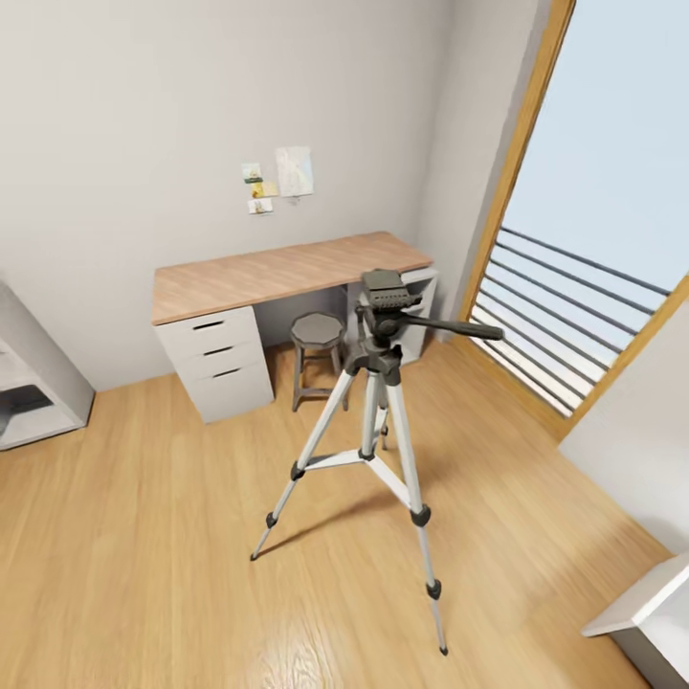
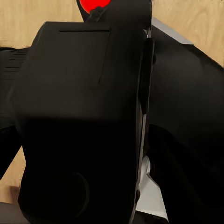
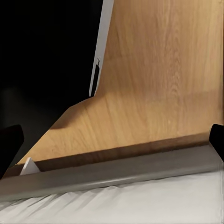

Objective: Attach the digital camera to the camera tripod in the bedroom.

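Filling the left wrist view, the digital camera (image 2: 79, 121) sits close; either gripper's state cannot be told.

No readable text anywhere; the wall notes (image 1: 277, 180) above the desk are blurred.
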Controlling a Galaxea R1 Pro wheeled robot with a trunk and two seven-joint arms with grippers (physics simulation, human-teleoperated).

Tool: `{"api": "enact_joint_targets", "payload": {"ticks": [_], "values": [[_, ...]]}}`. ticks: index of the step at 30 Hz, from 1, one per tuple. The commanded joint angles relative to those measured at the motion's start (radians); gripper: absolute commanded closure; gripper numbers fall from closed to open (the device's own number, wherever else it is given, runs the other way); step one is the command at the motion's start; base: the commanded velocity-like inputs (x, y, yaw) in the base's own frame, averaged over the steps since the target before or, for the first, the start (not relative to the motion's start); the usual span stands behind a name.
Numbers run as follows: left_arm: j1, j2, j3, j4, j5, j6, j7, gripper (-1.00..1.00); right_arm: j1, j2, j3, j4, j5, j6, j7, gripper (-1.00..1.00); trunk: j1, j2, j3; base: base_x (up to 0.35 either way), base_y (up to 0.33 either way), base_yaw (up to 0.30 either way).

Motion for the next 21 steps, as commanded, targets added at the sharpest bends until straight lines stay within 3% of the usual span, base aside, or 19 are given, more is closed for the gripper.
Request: {"api": "enact_joint_targets", "payload": {"ticks": [1, 7, 21], "values": [[-0.001, 0.0, -0.008, 0.0, 0.006, -0.002, 0.004, 1.0, -0.001, -0.001, -0.008, 0.003, 0.007, -0.006, 0.002, -1.0, 0.0, -0.002, -0.002, 0.0, 0.0, 0.276], [-0.001, 0.0, -0.008, 0.0, 0.006, -0.003, 0.005, 1.0, -0.001, -0.001, -0.008, 0.003, 0.007, -0.006, 0.002, -1.0, 0.0, -0.002, -0.002, 0.0, 0.0, 0.157], [-0.001, 0.0, -0.008, 0.0, 0.006, -0.003, 0.005, 1.0, -0.001, 0.001, -0.008, 0.003, 0.008, -0.009, 0.002, -1.0, 0.0, -0.002, -0.002, 0.0, 0.0, 0.013]]}}
